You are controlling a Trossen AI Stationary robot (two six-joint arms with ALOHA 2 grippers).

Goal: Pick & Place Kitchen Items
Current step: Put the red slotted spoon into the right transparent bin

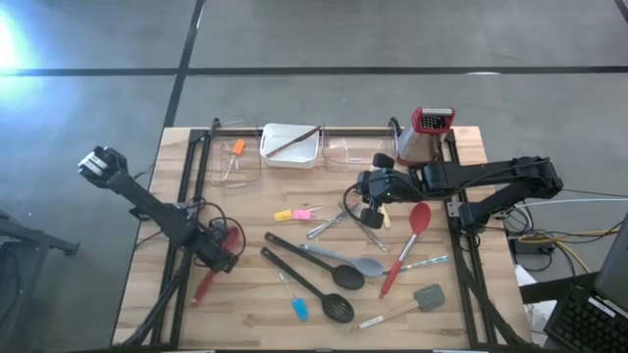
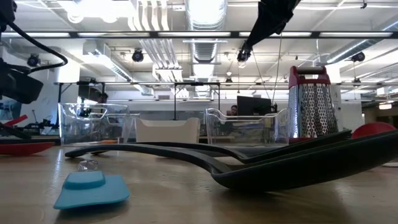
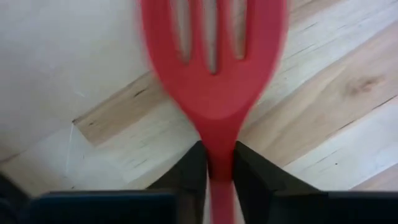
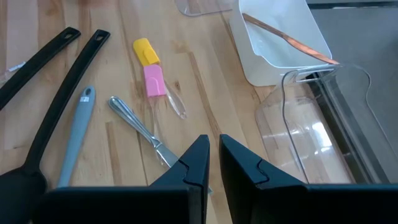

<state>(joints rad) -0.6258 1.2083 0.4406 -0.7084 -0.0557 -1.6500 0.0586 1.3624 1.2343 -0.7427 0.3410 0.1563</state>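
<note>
Near edge of the counter (image 1: 255, 324): left pincer (image 3: 216, 165) clenched on red slotted spatula (image 3: 214, 68), low at the left side. Farther in: right pincer (image 4: 213, 158) closed, empty, above a metal utensil (image 4: 140, 127); white tray (image 4: 280, 50) beyond.

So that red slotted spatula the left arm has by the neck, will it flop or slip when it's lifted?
The red slotted spatula looks like silicone, so its head may flex a little. The left gripper pinches only the narrow neck, so it might pivot. It's probably light.
</note>
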